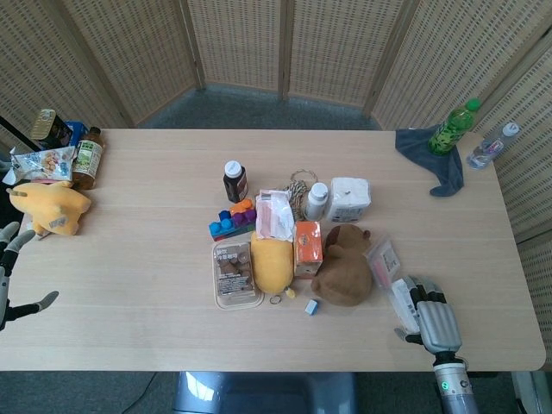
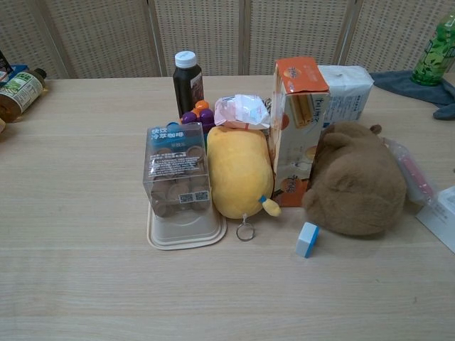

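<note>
Two hands frame your table [image 1: 155, 285]. Your left hand [image 1: 10, 276] hangs fingers apart off the left edge, holding nothing. Your right hand [image 1: 434, 321] rests on the white packet [image 1: 403, 304] near the right front edge, beside the brown plush [image 1: 343, 266]; I cannot tell whether its fingers grip it. Drag carelessly and you could, I judge, push that flat packet into the plush or the clear pouch [image 1: 382, 257].

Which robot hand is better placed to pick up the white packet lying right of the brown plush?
Right. The right robot hand already rests on the white packet beside the brown plush. The left robot hand sits open at the table's far left edge.
</note>
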`<state>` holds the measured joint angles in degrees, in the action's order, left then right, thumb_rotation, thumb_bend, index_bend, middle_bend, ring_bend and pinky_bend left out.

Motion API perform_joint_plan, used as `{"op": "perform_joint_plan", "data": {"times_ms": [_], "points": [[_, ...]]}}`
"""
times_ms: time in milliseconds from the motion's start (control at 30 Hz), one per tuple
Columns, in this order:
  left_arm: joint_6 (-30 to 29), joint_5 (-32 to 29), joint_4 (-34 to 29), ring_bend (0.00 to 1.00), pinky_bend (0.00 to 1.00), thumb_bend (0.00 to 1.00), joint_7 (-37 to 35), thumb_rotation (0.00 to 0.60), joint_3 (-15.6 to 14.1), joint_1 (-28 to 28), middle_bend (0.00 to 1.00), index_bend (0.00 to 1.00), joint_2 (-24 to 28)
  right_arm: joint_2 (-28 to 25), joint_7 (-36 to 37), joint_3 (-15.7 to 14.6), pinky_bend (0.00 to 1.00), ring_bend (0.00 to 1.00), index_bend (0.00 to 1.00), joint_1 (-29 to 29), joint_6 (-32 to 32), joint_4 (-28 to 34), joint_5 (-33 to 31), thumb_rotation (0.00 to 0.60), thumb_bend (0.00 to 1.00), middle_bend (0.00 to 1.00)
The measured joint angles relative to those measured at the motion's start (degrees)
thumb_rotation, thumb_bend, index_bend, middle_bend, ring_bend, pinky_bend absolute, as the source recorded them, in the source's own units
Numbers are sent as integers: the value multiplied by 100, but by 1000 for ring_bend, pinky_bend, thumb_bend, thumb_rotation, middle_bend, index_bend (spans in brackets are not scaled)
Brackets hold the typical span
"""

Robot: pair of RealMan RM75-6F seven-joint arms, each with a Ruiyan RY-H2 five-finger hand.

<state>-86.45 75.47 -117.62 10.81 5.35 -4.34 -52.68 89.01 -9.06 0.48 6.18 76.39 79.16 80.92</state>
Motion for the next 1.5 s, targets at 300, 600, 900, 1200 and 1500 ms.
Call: {"op": "perform_joint_plan", "data": {"times_ms": [300,600,900,1200,1500], "points": [[-1,15,-12,0,0,0,-2,600,-5,4,0,160,7,-44,86,100,0,0,0,34,70,-468,45,600,0,0],[-5,31,-11,0,0,0,93,600,-26,0,0,159,-50,-404,329,206,0,0,0,69,2,-710,-19,600,0,0],[12,43,-4,0,0,0,165,600,-47,-11,0,160,-103,-471,712,283,0,0,0,82,-77,-882,-97,600,0,0],[-1,36,-13,0,0,0,118,600,-35,-1,0,160,-73,-515,425,164,0,0,0,-3,64,-76,12,600,0,0],[-34,58,-25,0,0,0,46,600,-18,15,0,160,-21,-407,-130,233,0,0,0,70,-16,199,-132,600,0,0]]}}
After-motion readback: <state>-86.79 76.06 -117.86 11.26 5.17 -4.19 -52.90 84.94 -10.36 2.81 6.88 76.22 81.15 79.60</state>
